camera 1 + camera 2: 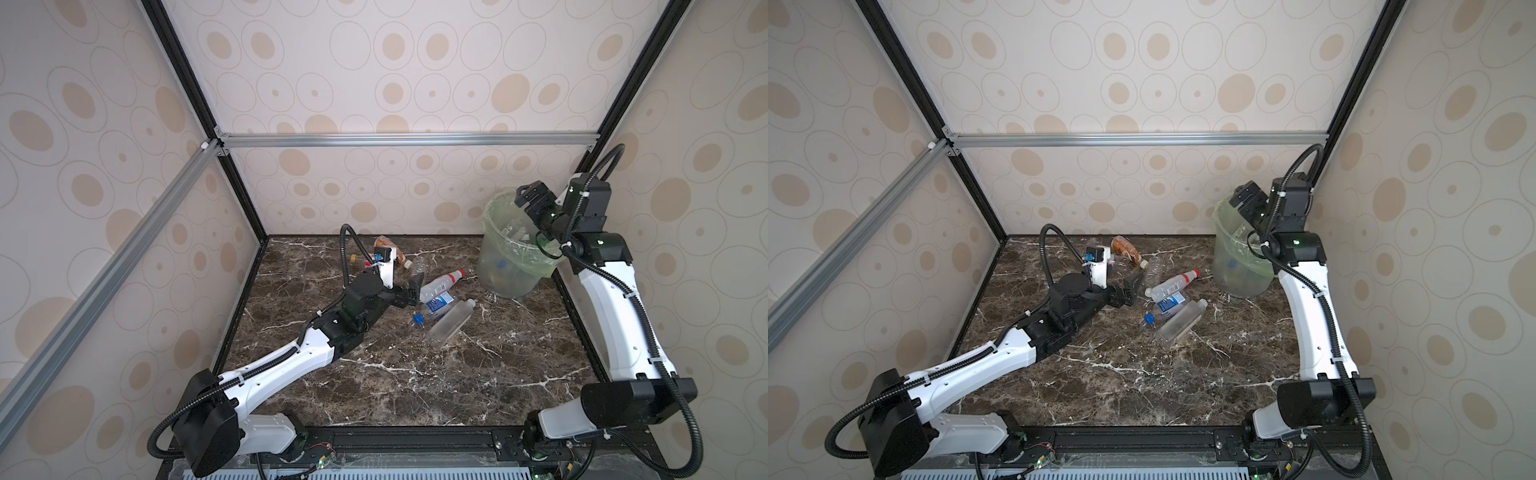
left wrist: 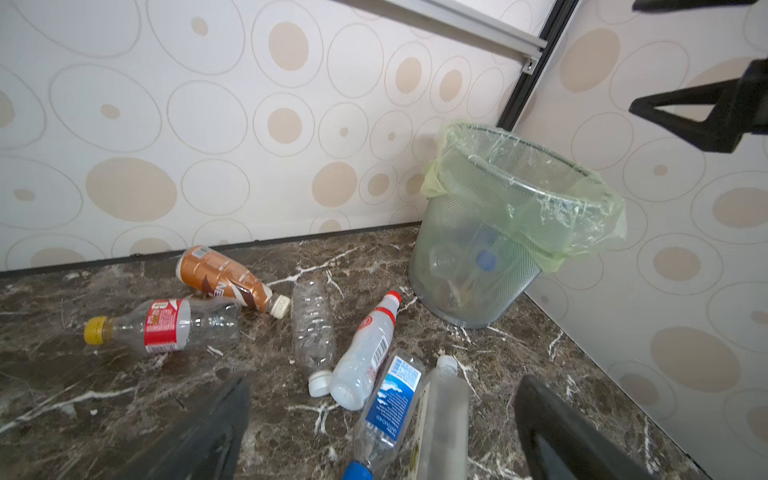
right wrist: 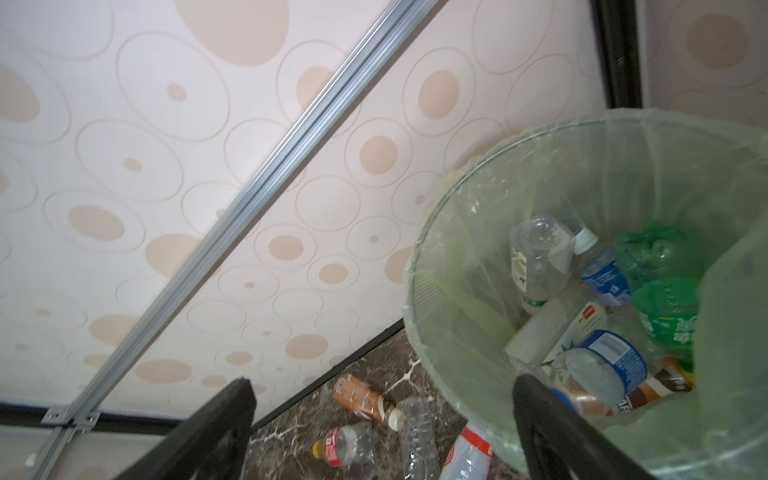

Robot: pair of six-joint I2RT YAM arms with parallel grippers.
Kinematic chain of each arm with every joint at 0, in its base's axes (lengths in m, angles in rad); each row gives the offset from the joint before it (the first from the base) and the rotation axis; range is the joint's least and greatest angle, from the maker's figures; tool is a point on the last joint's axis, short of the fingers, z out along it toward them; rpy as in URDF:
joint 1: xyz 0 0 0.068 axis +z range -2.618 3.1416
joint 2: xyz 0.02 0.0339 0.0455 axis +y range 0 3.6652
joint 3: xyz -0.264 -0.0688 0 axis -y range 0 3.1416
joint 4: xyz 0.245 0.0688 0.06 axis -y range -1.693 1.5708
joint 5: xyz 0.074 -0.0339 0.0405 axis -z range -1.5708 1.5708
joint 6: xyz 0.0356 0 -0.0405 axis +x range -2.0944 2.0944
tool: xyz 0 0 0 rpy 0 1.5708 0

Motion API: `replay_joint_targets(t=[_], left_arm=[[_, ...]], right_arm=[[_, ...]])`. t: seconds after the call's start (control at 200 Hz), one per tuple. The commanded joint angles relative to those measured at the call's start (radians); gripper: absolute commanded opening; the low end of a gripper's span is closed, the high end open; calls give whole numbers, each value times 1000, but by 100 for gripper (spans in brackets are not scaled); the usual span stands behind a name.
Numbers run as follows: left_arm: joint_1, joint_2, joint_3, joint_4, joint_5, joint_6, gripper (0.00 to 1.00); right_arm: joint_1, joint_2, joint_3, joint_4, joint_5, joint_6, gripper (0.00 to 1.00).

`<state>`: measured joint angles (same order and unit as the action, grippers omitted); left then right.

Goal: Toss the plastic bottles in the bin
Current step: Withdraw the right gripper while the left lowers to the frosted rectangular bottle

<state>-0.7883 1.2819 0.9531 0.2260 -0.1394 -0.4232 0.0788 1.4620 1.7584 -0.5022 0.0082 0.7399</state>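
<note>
your left gripper (image 1: 409,294) sat well above the dark marble surface (image 1: 415,395), its fingers (image 2: 208,432) spread wide and closed on nothing. it faced a loose cluster of plastic bottles (image 1: 442,284) lying on their sides near the middle of the surface.

six lay there. the brown bottle (image 2: 224,276) was furthest back, close to the back wall. the yellow-capped bottle (image 2: 166,326) with a red label lay to its left, mostly hidden behind the left arm in both top views. the clear ribbed bottle (image 2: 311,328) lay just in front of the brown one's cap. the white bottle (image 2: 365,353) pointed its red cap toward the bin. the blue-labelled bottle (image 2: 390,399) and the frosted bottle (image 2: 442,415) lay side by side, touching, nearest the front.

the mesh bin (image 1: 507,266) stood upright in the back right corner of the surface, a pale green bag (image 2: 573,216) folded over its rim. inside you could see more bottles piled up, among them a green bottle (image 3: 665,307) and a clear bottle (image 3: 536,257).

your right gripper (image 1: 531,194) hung above the bin's far rim, fingers (image 3: 552,424) wide apart and holding nothing.
</note>
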Motion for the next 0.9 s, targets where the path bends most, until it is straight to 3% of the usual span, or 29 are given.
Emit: replay_joint_targets(t=[0.0,0.26,0.41,0.68,0.895], left_arm=[[-8,-34,-2,-119,37,-122,99],[3,-115,-77,-256,129,-290,99],[16,-156,-151,-286,171,-315,99],[-1,-51,-241,-144,260,-299,99],[-66,147,-127,-157,215,-180,99]], right_arm=[[90,-60,-45,-50,45,-73,100],[297,-152,-270,-64,102,-136,100],[389,-196,-443,-45,191,-174,100],[400,-206,-702,22,219,-239,100],[392,-194,-821,85,219,-262,100]])
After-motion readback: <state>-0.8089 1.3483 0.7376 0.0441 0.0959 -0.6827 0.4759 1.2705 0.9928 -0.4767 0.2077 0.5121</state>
